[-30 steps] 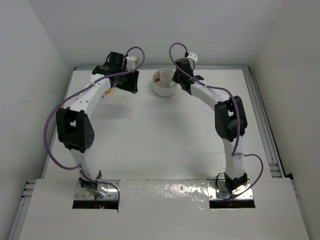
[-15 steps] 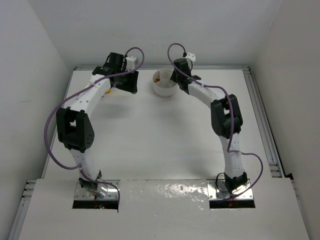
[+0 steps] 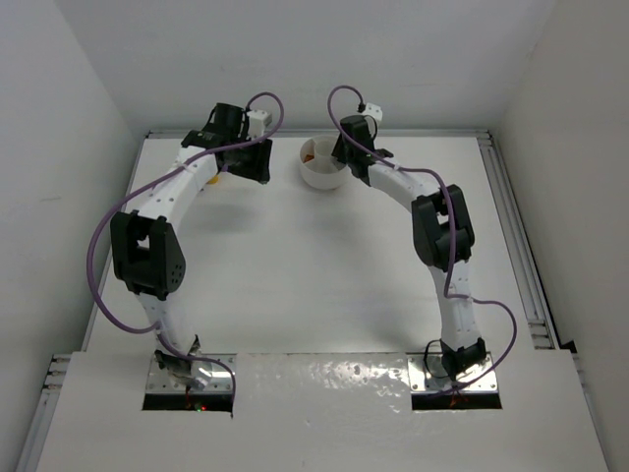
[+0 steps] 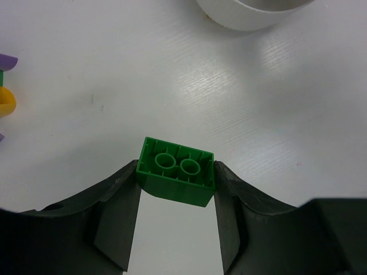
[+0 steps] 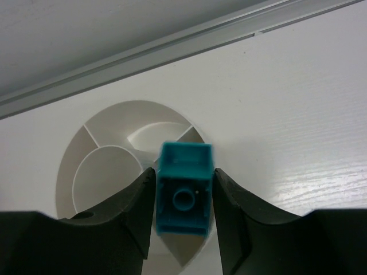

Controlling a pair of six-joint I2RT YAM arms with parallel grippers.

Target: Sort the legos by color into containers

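My left gripper (image 4: 177, 169) is shut on a green lego (image 4: 176, 175), held by its two short sides above the table, studs away from the camera. The round white dish (image 4: 246, 14) lies ahead of it; in the top view the left gripper (image 3: 257, 162) is left of the dish (image 3: 322, 175). My right gripper (image 5: 184, 173) hangs over the dish's rim (image 5: 66, 172) with a teal lego (image 5: 184, 189) between its fingers. That lego is blurred while the fingers are sharp, and the jaws stand just off its sides. Orange bits (image 3: 311, 155) lie in one wedge.
A purple lego (image 4: 7, 60) and a yellow one (image 4: 6, 102) lie at the left edge of the left wrist view. A metal rail (image 5: 172, 48) runs along the table's back edge behind the dish, with white walls beyond.
The right arm has swung left so its gripper is over the dish, and its jaws have widened a little around the teal lego. The left arm has not moved.
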